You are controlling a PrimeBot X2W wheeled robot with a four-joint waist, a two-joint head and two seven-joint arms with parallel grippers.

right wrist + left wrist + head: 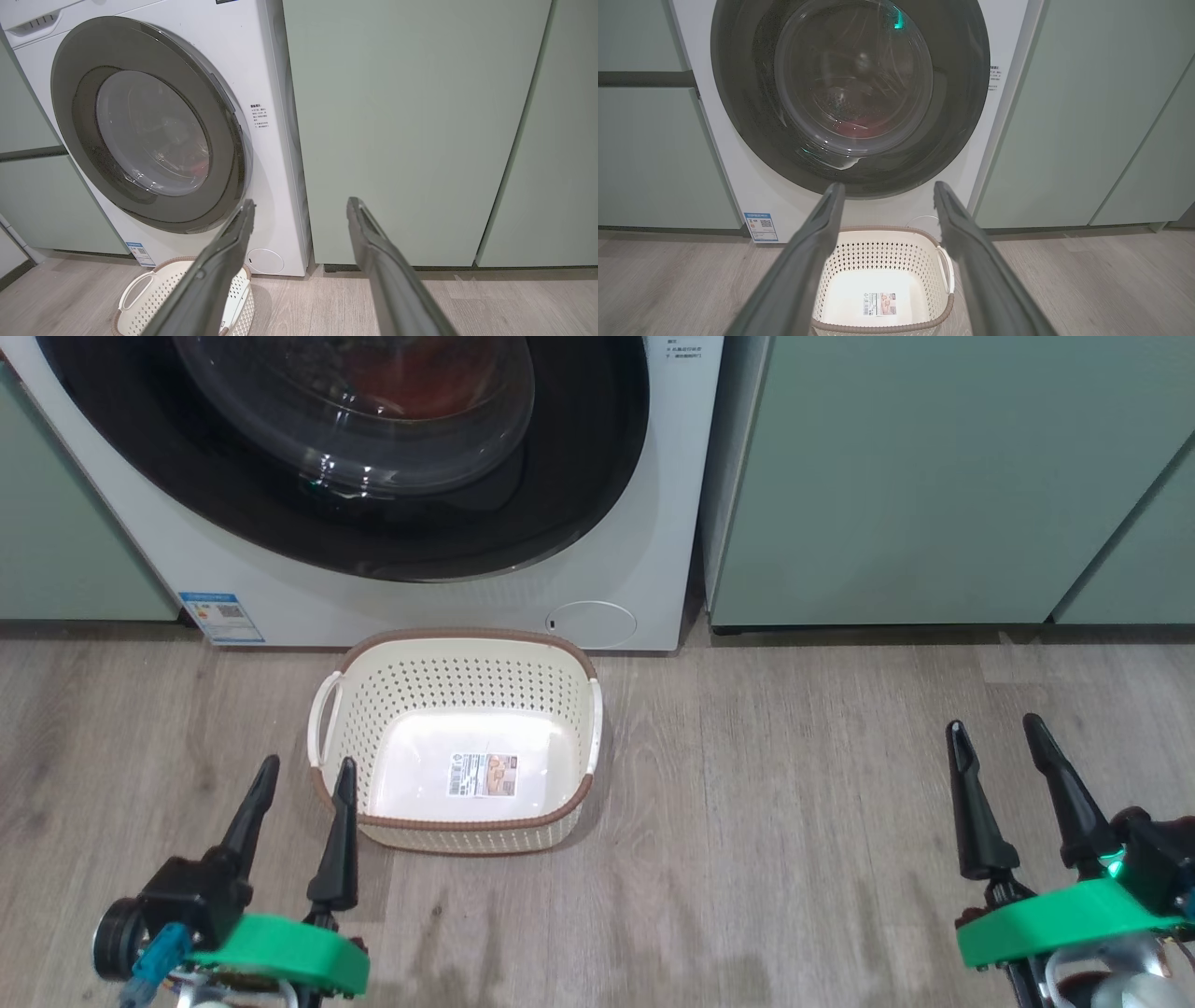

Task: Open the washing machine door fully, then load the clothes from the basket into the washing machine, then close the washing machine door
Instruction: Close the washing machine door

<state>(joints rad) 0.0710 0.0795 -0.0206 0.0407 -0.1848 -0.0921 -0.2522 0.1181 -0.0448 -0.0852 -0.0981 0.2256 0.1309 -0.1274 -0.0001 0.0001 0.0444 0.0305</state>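
While door (560, 476) sits shut, red clothes (411, 383) seen through it, basket (467, 637) stands empty on floor (794, 784) just before washer (420, 607). Left gripper (309, 763) beside basket, right gripper (992, 722) well apart; both spread wide, holding nothing.

setting: home laundry corner. white front-loading washing machine (667, 541) built in between pale green cabinets (934, 476) with flat, handle-free fronts. grey wood-look plank floor (794, 784). cream perforated basket (467, 691) on the floor just before the machine. blue sticker (221, 616) low on the washer's front.
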